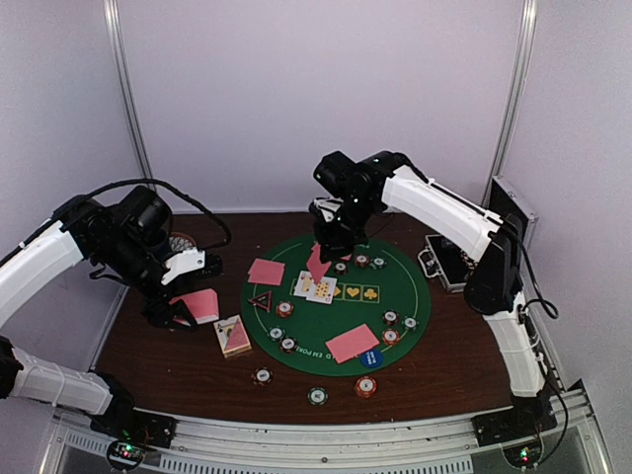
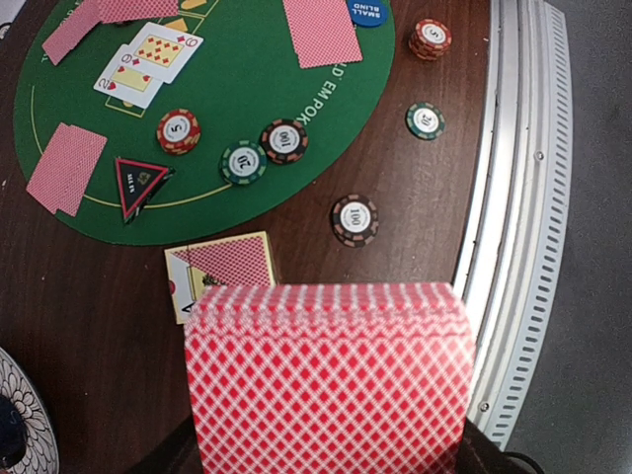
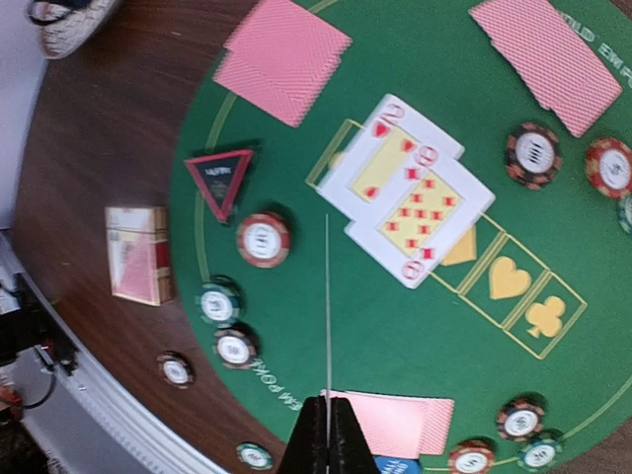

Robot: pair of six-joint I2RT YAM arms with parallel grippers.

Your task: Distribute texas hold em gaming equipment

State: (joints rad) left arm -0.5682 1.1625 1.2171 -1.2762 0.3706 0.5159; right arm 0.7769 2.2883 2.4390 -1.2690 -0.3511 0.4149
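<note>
The deck of pink-backed cards (image 2: 331, 380) sits clamped in the left hand (image 1: 188, 308), held well above the desk (image 1: 158, 365) off the left rim of the green felt mat (image 1: 306, 326). In the left wrist view the deck fills the foreground and hides most of the fingers, so the grip appears to be on its lower edge, though that is not sure.

A single card (image 1: 318, 265) is pinched in the clenched right hand (image 1: 326, 247) over the far middle of the mat. From the right wrist camera it shows edge-on as a thin pale line running out from the fingertips. Directly beyond that edge, two face-up cards (image 1: 314, 287) lie overlapping on the felt.

Face-down cards rest at the mat's left side (image 1: 265, 271) and at its near edge (image 1: 353, 343). Poker chips (image 1: 284, 309) are scattered around the mat's near and far parts. Three more chips (image 1: 365, 386) lie on the bare desk just past its near rim.

A card box (image 1: 232, 336) lies on the desk just beside the mat, near the left hand. A metal case (image 1: 442, 265) stands open at the far right.
</note>
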